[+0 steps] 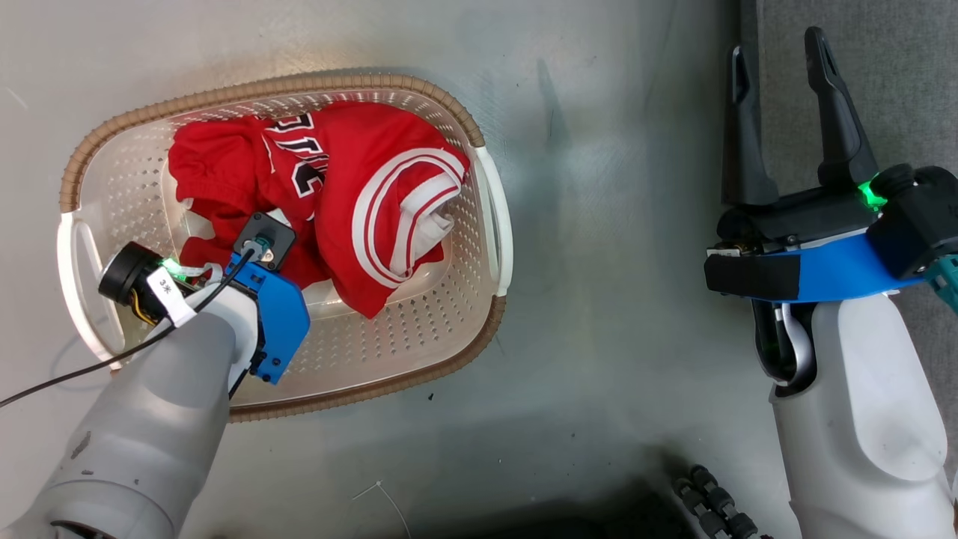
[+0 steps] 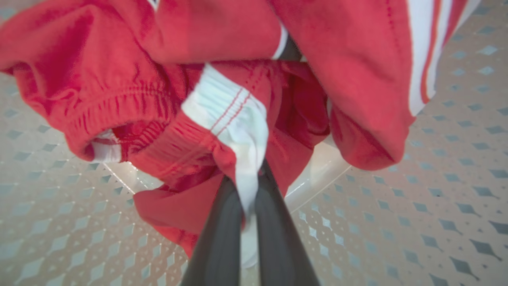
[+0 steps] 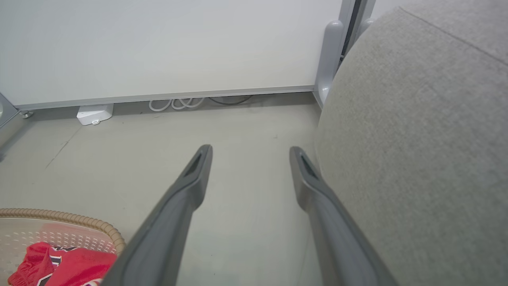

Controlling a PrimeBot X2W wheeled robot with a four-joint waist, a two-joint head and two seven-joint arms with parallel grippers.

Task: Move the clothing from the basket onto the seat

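Clothing (image 1: 329, 195) is located inside the basket (image 1: 449, 329), a cream perforated tub with a brown woven-look rim (image 1: 262, 86), which stands on the grey floor (image 1: 599, 299). You have two red pieces heaped together in it. A jersey (image 1: 389, 209) with white stripe trim and dark lettering lies toward the basket's right end. A plainer red garment (image 1: 206, 161) is bunched at its left end. Your left arm reaches down into the left half of the basket from above. In the left wrist view your left claw (image 2: 254, 174) is closed. Its two dark fingers (image 2: 220, 242) are pressed almost together, with a white band (image 2: 238, 127) of fabric pinched between them. That band is sewn to red cloth with a gathered elastic edge, which appears to be the plainer red garment. A fold of the striped jersey hangs over it, and the basket's perforated bottom shows on either side. Your right claw (image 1: 777, 45) stands wide open and holds nothing. It hangs over the floor, well apart from the basket and just beside the seat (image 3: 416, 139), a light grey upholstered cushion with a rounded edge on the robot's right. Beyond the right claw, the right wrist view shows a white wall panel (image 3: 158, 47). A loop of white cable (image 3: 176, 103) and a small white box (image 3: 94, 114) lie at its foot.
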